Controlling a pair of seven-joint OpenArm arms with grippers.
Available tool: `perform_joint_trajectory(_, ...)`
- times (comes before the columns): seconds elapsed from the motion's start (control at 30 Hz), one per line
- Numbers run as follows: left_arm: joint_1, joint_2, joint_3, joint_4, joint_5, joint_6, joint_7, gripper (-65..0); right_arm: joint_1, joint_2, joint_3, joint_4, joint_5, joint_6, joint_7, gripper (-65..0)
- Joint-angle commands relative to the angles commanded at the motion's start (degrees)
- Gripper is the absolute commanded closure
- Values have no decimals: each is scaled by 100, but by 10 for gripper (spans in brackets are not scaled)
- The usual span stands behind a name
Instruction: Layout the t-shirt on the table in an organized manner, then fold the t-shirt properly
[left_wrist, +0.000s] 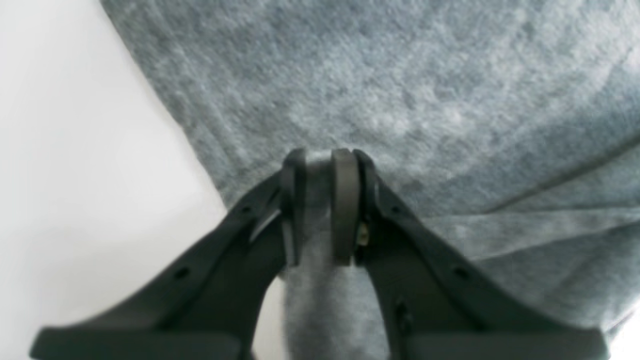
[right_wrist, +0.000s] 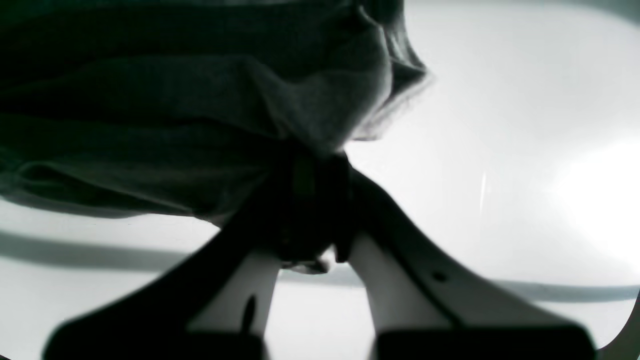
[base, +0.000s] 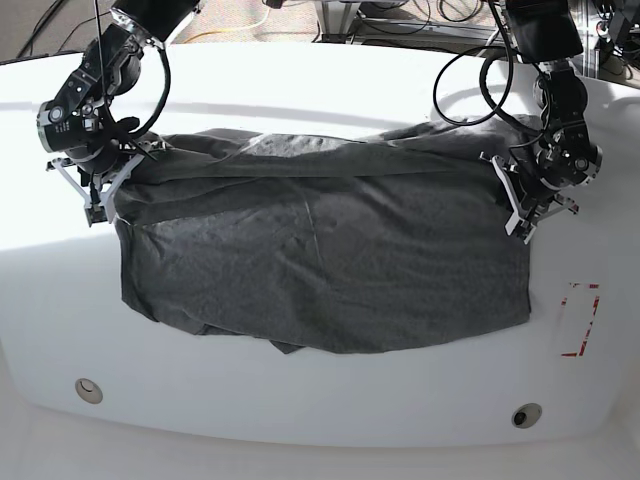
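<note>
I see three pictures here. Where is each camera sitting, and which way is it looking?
Left wrist: rides on the left arm, looking down its left end effector, pinched on the grey t-shirt.
Right wrist: rides on the right arm, looking past the right end effector, clamped on dark bunched cloth.
Base: fixed in front, above the white table, showing both arms.
Shared: the t-shirt and table appear in all three.

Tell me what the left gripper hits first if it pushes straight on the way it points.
The t-shirt. The left gripper is already shut on a fold of it, and more grey cloth fills the view just ahead; the white table probably lies right beneath.
</note>
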Motion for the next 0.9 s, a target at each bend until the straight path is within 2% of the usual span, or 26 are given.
perform_joint_trajectory(0.23, -9, -70, 0, 0, 0, 0, 0, -75, 422, 26, -290, -422, -18, 0, 0, -24)
perform_joint_trajectory(0.5, -18, -70, 0, 0, 0, 0, 0, -75, 914, 9, -316, -1073, -18, 0, 53, -27)
perform_joint_trajectory(0.7, 9, -70, 0, 0, 0, 0, 0, -75, 1292, 70, -325, -1785, -26, 0, 571, -35)
perform_joint_trajectory(0.8, 9, -70, 0, 0, 0, 0, 0, -75, 1442, 273, -404, -2242, -26, 0, 818, -100)
perform_joint_trajectory(0.9, 9, -70, 0, 0, 0, 0, 0, -75, 1582, 484, -598, -2655, -26, 0, 1002, -197)
